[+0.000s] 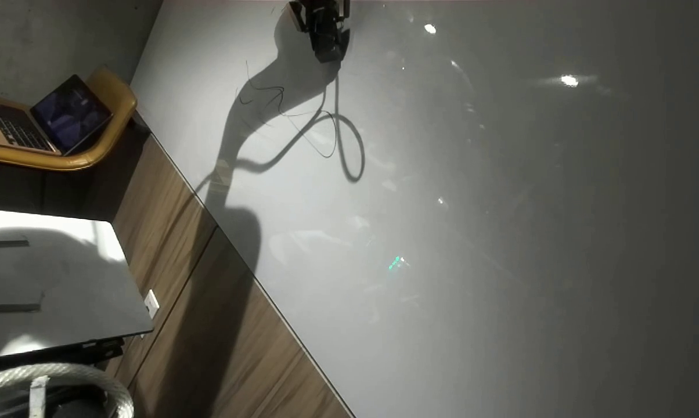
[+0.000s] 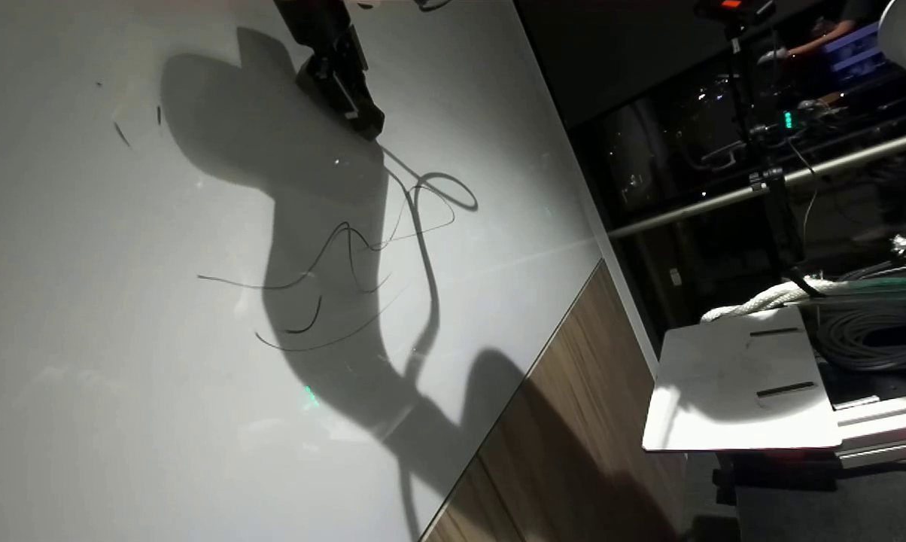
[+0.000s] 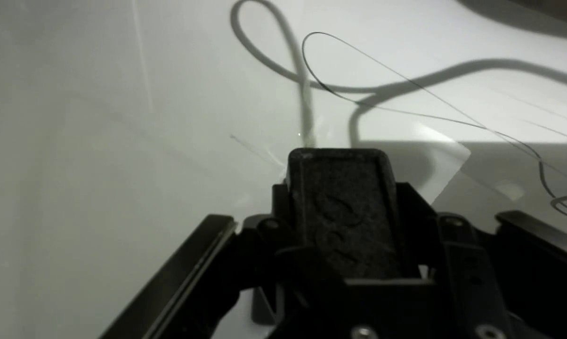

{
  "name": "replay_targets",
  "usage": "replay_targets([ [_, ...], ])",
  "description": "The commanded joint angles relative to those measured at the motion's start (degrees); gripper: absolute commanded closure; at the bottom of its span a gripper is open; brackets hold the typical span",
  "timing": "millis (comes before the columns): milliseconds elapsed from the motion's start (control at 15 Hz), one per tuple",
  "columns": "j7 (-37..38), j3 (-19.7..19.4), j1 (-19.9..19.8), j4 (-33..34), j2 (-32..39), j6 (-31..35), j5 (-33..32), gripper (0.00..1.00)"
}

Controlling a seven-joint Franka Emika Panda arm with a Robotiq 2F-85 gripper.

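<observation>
While the gripper [image 3: 344, 200] grasps a dark block [image 3: 344, 212], thin lines [image 2: 272, 287] mark the white surface [image 1: 471, 232] nearby. Contact of block with surface cannot be judged from these views.

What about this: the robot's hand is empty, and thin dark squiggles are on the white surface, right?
Not quite: the hand isn't empty, it holds a dark block, as the wrist view shows. Thin dark squiggles are on the white surface.
</observation>
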Motion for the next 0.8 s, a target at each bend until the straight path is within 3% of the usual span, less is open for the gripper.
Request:
replay_targets([
  [0, -3.14, 0.41, 2.15, 9.53, 5.01, -6.30, -3.36, 0.69],
  [733, -3.45, -0.30, 8.18, 19.14, 14.69, -8.47, -2.70, 0.69],
])
